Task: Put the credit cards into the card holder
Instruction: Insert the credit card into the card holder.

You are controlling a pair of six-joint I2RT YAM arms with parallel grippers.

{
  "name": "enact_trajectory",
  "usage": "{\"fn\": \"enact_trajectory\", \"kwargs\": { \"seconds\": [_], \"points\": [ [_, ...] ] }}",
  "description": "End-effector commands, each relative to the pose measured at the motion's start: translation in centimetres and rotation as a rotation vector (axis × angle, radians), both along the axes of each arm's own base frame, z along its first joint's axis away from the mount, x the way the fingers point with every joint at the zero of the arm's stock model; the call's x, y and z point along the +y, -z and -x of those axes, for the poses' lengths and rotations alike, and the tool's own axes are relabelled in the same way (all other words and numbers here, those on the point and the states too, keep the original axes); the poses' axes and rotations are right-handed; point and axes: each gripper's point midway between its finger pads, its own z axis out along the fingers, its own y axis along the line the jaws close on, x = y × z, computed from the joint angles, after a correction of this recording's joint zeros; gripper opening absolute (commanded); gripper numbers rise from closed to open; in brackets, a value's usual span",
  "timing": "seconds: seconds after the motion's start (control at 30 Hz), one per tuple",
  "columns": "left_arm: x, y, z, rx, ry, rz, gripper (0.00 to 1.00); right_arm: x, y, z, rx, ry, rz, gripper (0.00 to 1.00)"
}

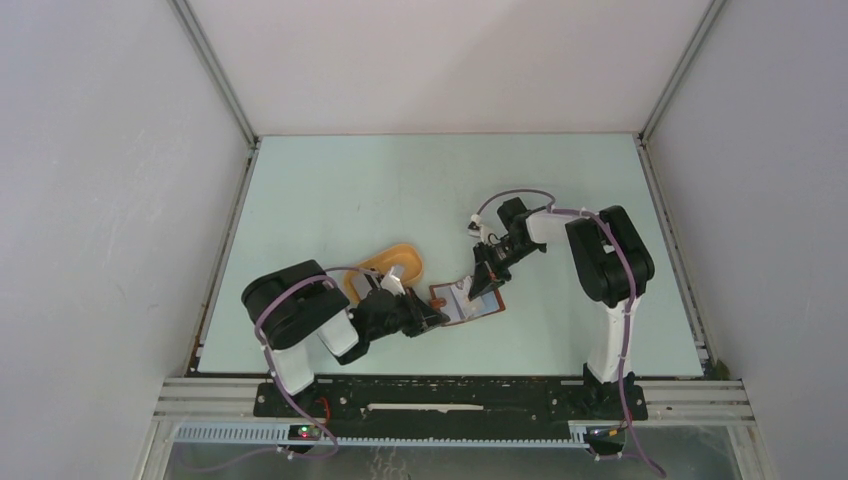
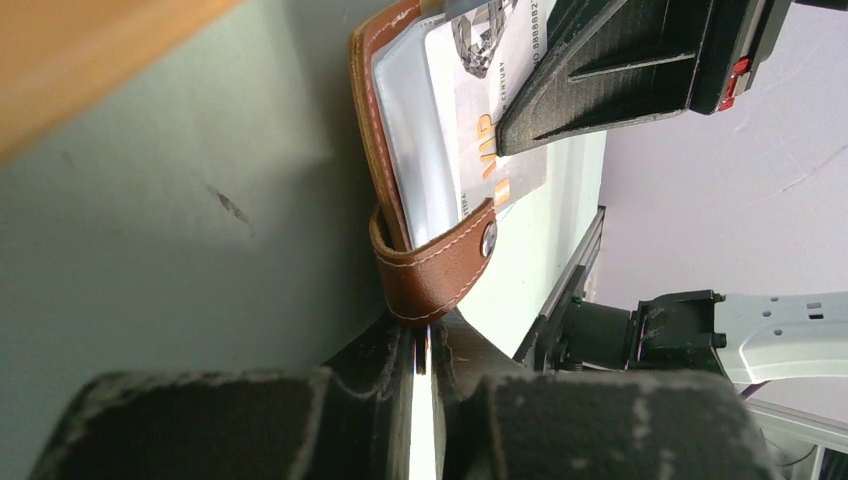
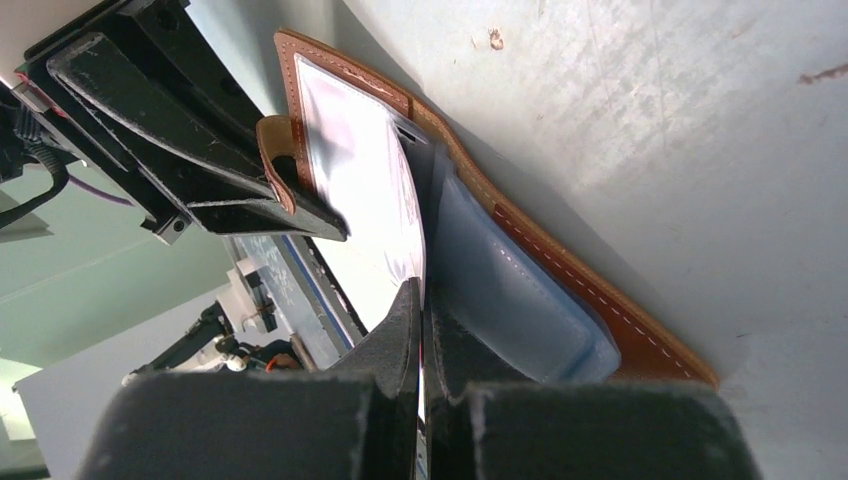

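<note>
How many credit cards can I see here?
2: a grey one in the tray, and the credit card pinched by the right gripper over the open card holder. Others may hide inside it.

Credit card [image 3: 385,215] partly in card holder [image 3: 560,300], right of tray [image 1: 402,254]

Reddish-brown card holder [image 3: 540,300] lies open, a white credit card [image 3: 365,190] over its pale inside.

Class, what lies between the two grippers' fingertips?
The open card holder, a credit card partly in it, sits between left gripper and right gripper; the top external view shows this.
</note>
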Motion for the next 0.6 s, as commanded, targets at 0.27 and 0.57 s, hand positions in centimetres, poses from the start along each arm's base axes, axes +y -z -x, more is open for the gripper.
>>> {"fn": "enact_trajectory", "kwargs": {
  "seconds": [0.27, 0.57],
  "points": [
    [0.4, 1.6, 0.06, -0.005, 0.024, -0.093, 0.12, -0.5, 1.82, -2.19, -0.177, 0.008, 0.162, 0.0],
    [0.22, 1.67, 0.14, 0.0, 0.031, -0.089, 0.11, 0.25, 2.19, -1.53, -0.166, -0.02, 0.153, 0.0]
  ]
}}
